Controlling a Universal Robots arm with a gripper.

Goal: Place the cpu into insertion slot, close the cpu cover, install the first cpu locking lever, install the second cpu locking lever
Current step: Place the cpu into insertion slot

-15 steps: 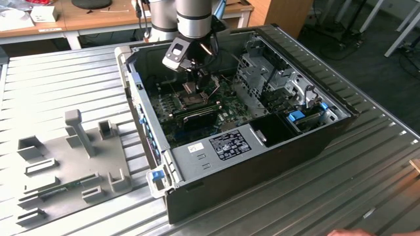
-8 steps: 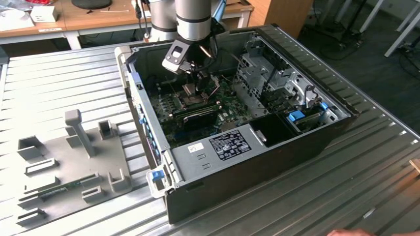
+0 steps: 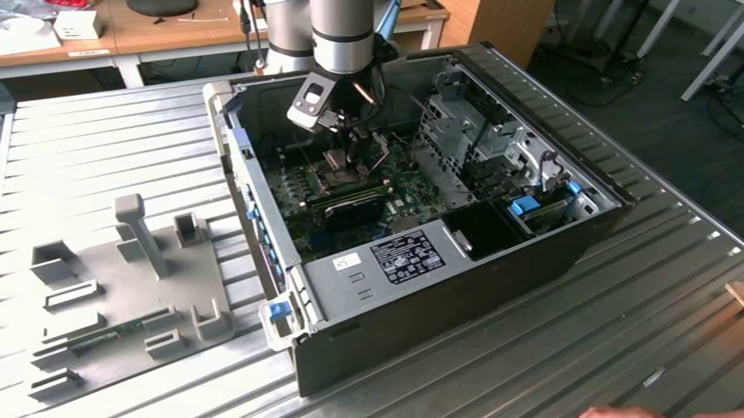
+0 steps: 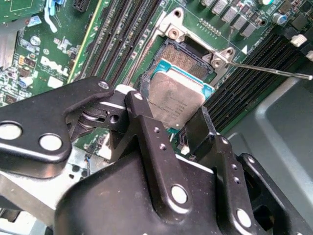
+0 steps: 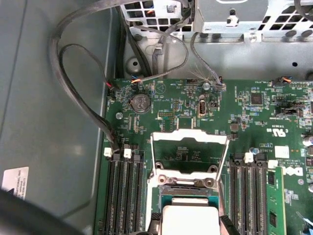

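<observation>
On the ribbed metal table (image 3: 117, 131), inside the PC case (image 3: 465, 292), the gripper (image 4: 168, 122) is clamping the cpu (image 4: 175, 98) right over the insertion slot (image 4: 188, 56), and the cpu cover (image 5: 190, 133) is standing flipped up.

One cpu (image 4: 173, 100), one cpu cover (image 5: 190, 134)

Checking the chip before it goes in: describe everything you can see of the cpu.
The cpu is a flat square chip with a dull grey metal top and a thin teal-green border. The end effector grips it by two opposite edges between black fingers. It lies over the socket, whose dark pin field shows past one edge. Whether it is fully seated I cannot tell. The silvery cover stands open beyond it.
</observation>
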